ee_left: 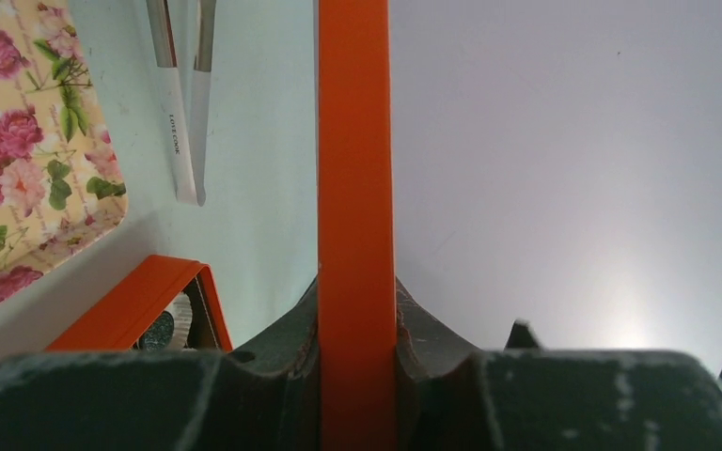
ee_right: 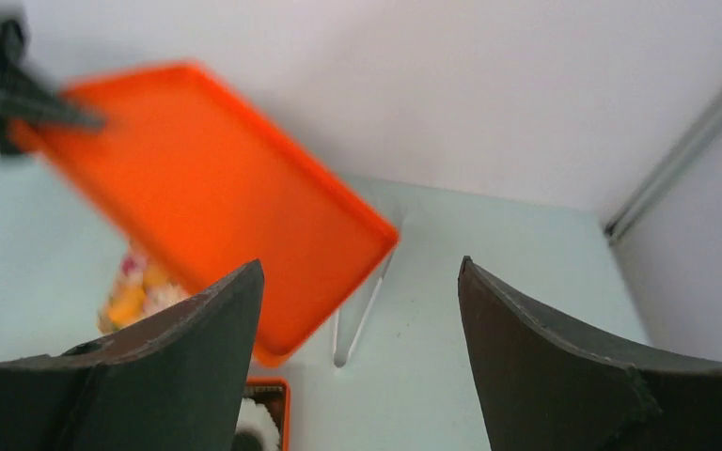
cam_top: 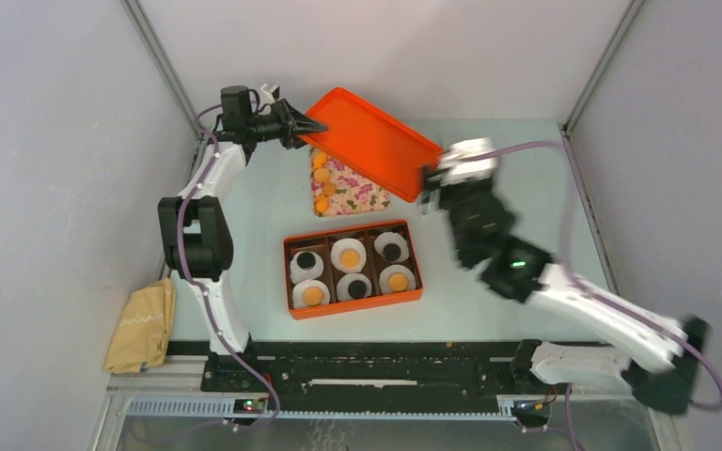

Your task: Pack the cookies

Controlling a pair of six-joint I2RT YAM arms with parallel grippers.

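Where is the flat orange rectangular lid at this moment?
Top view: the flat orange rectangular lid is back centre, held up by the left gripper above the floral tray.

top: you look down at whole desk [cam_top: 263, 216] from above-behind | left wrist: close behind left hand [ee_left: 355, 319], along orange lid [ee_left: 355, 141] edge | right wrist: farther, faces same lid

Pale green bench [cam_top: 489, 282] carried an orange box [cam_top: 357, 305] of six compartments near its middle, floral tray [cam_top: 362, 194] lay just behind the box, white tongs [ee_left: 180, 122] lay near that tray, yellow cloth [cam_top: 141, 324] sat at the near left edge
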